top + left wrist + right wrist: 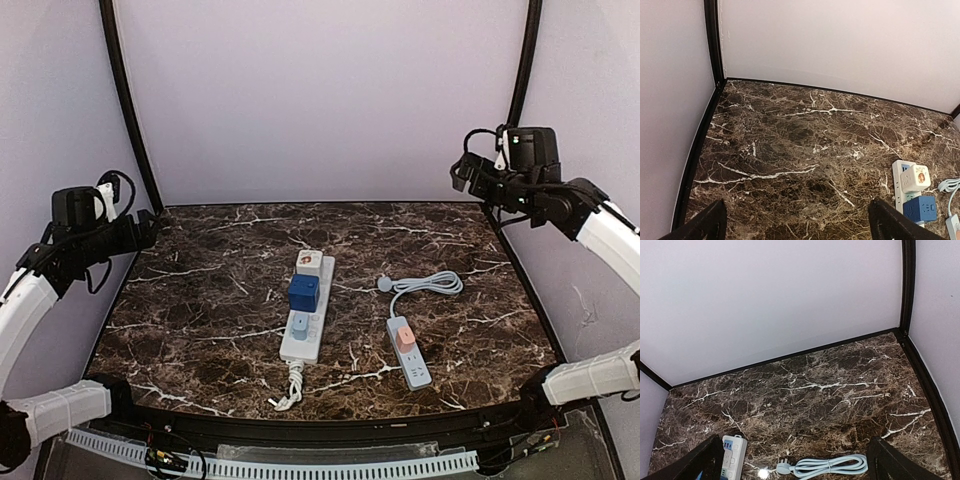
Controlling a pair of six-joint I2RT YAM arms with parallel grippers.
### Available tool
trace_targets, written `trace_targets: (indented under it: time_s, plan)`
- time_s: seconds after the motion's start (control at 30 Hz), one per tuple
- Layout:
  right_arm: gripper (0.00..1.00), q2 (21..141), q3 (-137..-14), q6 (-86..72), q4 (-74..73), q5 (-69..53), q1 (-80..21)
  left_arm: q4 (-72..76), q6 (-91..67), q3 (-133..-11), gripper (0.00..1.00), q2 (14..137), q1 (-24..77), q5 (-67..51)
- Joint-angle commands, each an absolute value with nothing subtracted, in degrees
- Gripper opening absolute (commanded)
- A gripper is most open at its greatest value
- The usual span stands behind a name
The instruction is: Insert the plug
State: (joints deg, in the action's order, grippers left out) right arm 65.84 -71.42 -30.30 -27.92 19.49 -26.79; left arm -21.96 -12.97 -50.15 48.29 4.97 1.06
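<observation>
At the middle of the dark marbled desk [200, 300] lies a long white power strip [294, 348]. It carries a white adapter [309, 262] at its far end, then a blue cube adapter [304, 293], then a pale blue adapter [299, 323] nearer the arms. To its right, apart from it, lies a shorter grey-blue strip [417, 370] with a pink piece [405, 335] on its far half. That strip's pale blue cord [432, 285] runs back into a flat coil and ends in the plug [384, 284]. The plug lies loose on the desk between the two strips, touching neither and seated in no socket.

The left hand [150, 230] hangs raised over the desk's left edge, spread wide with nothing in it; its own view shows only bare desk between the dark fingertips [707, 220]. The right hand [462, 172] is up near the far right corner, likewise fully spread and empty, well apart from the plug, which shows low in its view.
</observation>
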Motion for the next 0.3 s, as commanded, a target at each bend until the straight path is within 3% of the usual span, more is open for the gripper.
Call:
trace_targets:
  time_s: [0.0, 0.27]
  plan:
    - [0.99, 63.68, -70.88, -29.98, -24.95, 19.01, -26.52, -22.23, -12.4, -49.84, 0.99, 46.44, 4.62, -1.53]
    - [0.99, 61.37, -69.12, -33.67, -24.77, 16.17, -26.5, -24.05, -13.43, -48.34, 0.99, 42.7, 4.64, -2.96]
